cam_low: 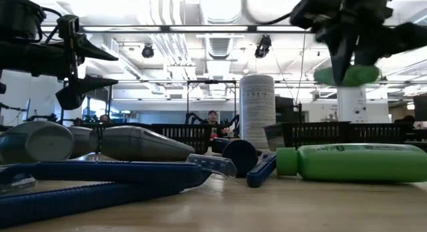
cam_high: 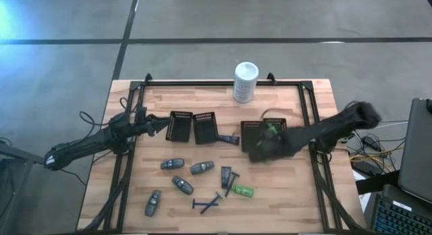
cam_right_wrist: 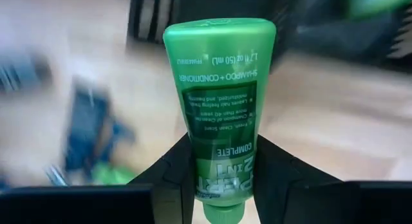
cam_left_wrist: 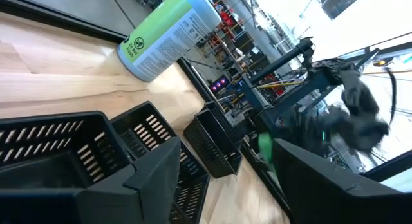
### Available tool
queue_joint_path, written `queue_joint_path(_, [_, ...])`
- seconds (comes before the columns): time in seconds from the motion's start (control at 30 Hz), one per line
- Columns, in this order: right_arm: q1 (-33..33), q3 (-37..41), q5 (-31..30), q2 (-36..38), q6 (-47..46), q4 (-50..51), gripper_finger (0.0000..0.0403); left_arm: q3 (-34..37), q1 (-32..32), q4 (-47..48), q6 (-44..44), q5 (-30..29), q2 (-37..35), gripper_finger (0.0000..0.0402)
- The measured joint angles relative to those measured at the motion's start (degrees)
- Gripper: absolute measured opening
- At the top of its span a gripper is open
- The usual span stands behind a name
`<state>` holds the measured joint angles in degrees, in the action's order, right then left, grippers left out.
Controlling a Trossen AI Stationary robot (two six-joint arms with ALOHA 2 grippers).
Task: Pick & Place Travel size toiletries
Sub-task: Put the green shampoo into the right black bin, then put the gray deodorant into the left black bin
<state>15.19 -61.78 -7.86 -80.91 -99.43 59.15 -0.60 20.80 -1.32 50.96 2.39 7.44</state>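
My right gripper (cam_high: pixel 270 135) is shut on a bright green little bottle (cam_right_wrist: pixel 219 89) and hovers over the rightmost black slotted tray (cam_high: pixel 251 129). My left gripper (cam_high: pixel 162 125) is open and empty, beside two more black trays (cam_high: pixel 180 125). On the near half of the table lie several grey oval bottles (cam_high: pixel 172 164), another green bottle (cam_high: pixel 241 191) and dark blue razors (cam_high: pixel 206 204). In the low view the held bottle (cam_low: pixel 347 75) hangs high above the table, and the lying green bottle (cam_low: pixel 353 162) rests on its side. My right gripper pinches the green bottle near its cap end (cam_right_wrist: pixel 215 185) between its two fingers (cam_right_wrist: pixel 170 176). The fingers come from above, pointing down. The bottle is lifted clear of the table, lying roughly level under the fingers (cam_low: pixel 343 55), its flat end pointing away from the wrist.
A larger white cylindrical container (cam_high: pixel 246 82) stands at the table's far edge. A black metal frame (cam_high: pixel 223 84) runs round the tabletop. Another dark blue item (cam_high: pixel 228 139) lies between the middle and right trays. Bare wood shows at the near right corner (cam_high: pixel 290 201).
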Motion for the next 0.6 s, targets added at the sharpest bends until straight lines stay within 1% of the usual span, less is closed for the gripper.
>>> queue_joint_path(0.07, [-3.2,3.8,-2.4,5.3,-0.2,1.4,0.01,0.0,0.0,0.0,0.0,0.0,0.0,0.025])
queue_joint_path(0.13, [-7.7,8.2,-2.6,9.2,1.5,-0.4,0.0116,0.0,0.0,0.0,0.0,0.0,0.0,0.025])
queue_joint_path(0.23, [-14.5,14.2,0.2,12.1,7.0,-1.3,0.0167,0.0,0.0,-0.1,0.8,0.0,0.0,0.025])
queue_joint_path(0.33, [-18.3,17.6,3.0,12.5,9.9,-2.4,0.0222,0.0,0.0,-0.1,2.2,0.2,0.0,0.025])
queue_joint_path(0.43, [-17.2,16.8,3.0,12.8,13.3,-7.8,0.0268,0.0,0.0,-0.2,3.2,1.1,0.0,0.025])
queue_joint_path(0.5, [-14.4,14.8,0.8,12.5,15.2,-11.6,0.0293,0.0,0.0,-0.2,3.4,1.4,0.0,0.025])
queue_joint_path(0.6, [-9.3,11.0,-1.3,10.8,19.8,-14.4,0.0317,0.0,0.0,-0.2,2.8,1.4,0.0,0.025])
